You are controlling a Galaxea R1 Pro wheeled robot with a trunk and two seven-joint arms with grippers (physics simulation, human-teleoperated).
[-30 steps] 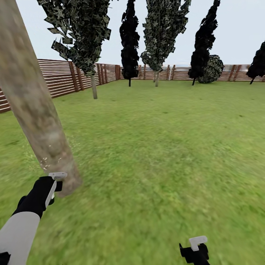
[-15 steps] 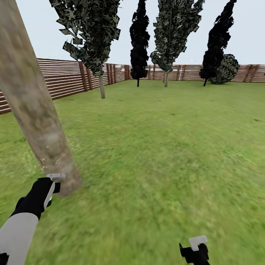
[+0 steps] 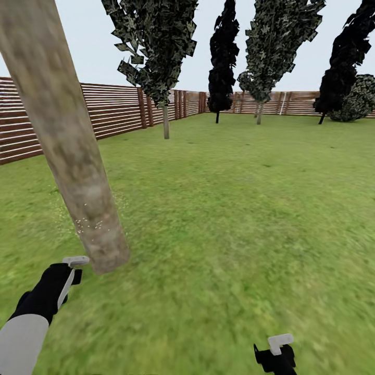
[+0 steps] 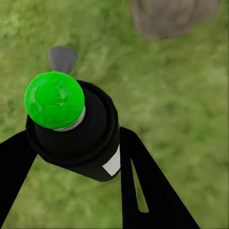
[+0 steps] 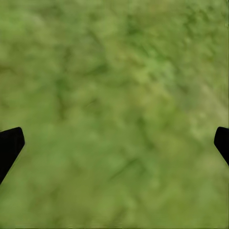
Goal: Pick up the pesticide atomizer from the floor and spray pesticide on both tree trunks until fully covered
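My left gripper [image 3: 66, 277] is shut on the pesticide atomizer [image 3: 76, 260], which it holds beside the base of the near tree trunk [image 3: 67, 140]. In the left wrist view the black fingers [image 4: 143, 186] clamp the dark atomizer [image 4: 88, 138], which has a bright green dome on top, and the trunk base [image 4: 171, 16] lies just beyond it. White specks dot the trunk low down [image 3: 88, 225]. A second tree [image 3: 165, 121] stands by the fence. My right gripper [image 3: 276, 354] hangs low over grass, open and holding nothing [image 5: 114, 143].
A brown slatted fence [image 3: 114, 109] bounds the lawn at left and behind. Narrow black-green trees [image 3: 223, 57] and another mottled tree [image 3: 259, 112] stand at the far side. Open grass [image 3: 245, 208] stretches ahead and to the right.
The whole picture has shifted right, so the camera has turned left. The left gripper with the atomizer sits slightly lower in the picture, still next to the trunk base. The right gripper is unchanged.
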